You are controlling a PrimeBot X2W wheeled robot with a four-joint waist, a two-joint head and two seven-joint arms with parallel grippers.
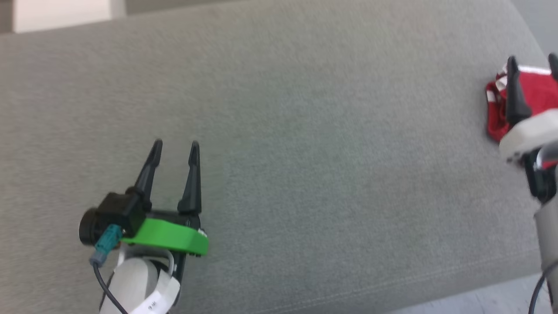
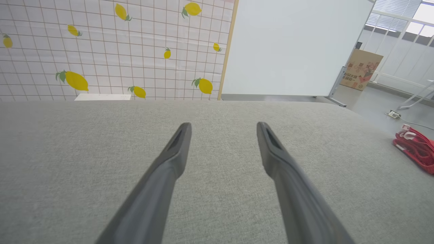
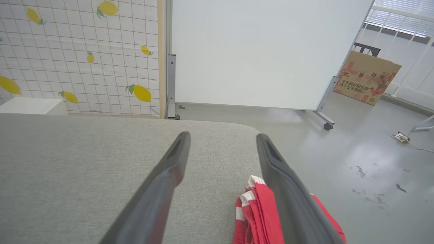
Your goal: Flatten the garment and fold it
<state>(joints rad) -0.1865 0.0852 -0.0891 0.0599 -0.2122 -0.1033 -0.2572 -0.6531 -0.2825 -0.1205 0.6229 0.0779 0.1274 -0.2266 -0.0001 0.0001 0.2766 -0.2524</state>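
Red shorts (image 1: pixel 538 87) sit bunched up just under the right gripper (image 1: pixel 532 59), fingers spread and empty, way off to the right of the left gripper (image 1: pixel 175 142) (also spread, empty), so I'd say it's grab time: drop, pinch an edge, drag flat

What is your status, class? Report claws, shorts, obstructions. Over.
Left claw open over grey cushion. Right claw open above red shorts. Shorts bunched at cushion's right end, not flattened. No obstruction seen.

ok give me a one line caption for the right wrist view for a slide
Open right gripper over the crumpled red garment at the edge of the grey cushion
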